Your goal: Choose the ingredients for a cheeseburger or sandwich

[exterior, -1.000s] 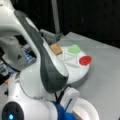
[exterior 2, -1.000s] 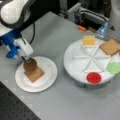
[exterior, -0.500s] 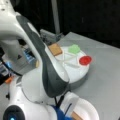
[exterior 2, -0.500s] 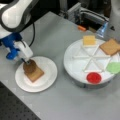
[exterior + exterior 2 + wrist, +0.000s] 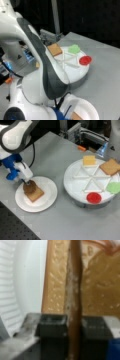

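In the wrist view my gripper (image 5: 73, 321) is shut on the dark brown round patty (image 5: 74, 290), which stands on edge between the two dark fingers (image 5: 51, 323). Right under it a tan toast square (image 5: 100, 285) lies on the white plate (image 5: 27, 277). In a front view the gripper (image 5: 26, 183) is at the plate's left side, and the patty (image 5: 30, 187) touches the toast (image 5: 36, 194) on the plate (image 5: 47, 200). The divided tray (image 5: 75, 182) holds a second toast square (image 5: 110, 166) and a yellow cheese square (image 5: 89, 160). The cheeseburger or sandwich stands at one toast with the patty held on it.
Green lettuce (image 5: 114, 187) and a red disc (image 5: 94, 197) lie in tray compartments at a front view's right. The arm (image 5: 47, 75) hides much of a front view, where toast (image 5: 54, 49), lettuce (image 5: 74, 48) and the red disc (image 5: 85, 60) show. Equipment stands behind the tray.
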Robot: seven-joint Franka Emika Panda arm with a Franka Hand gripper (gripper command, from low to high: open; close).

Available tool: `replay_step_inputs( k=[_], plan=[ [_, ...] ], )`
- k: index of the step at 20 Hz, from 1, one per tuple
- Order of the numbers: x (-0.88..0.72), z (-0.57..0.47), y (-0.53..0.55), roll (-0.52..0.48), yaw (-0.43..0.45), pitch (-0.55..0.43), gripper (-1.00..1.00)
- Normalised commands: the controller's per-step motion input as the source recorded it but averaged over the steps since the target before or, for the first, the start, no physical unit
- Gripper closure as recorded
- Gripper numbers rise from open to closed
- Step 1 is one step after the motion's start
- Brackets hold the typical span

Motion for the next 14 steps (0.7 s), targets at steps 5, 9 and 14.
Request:
replay_step_inputs(
  k=[5, 9, 14],
  plan=[
    [0.01, -0.06, 0.03, -0.144, 0.054, 0.023, 1.0],
    [0.03, -0.07, 0.04, -0.14, 0.058, 0.004, 1.0],
    [0.03, -0.05, 0.04, -0.132, 0.054, -0.004, 1.0]
  ],
)
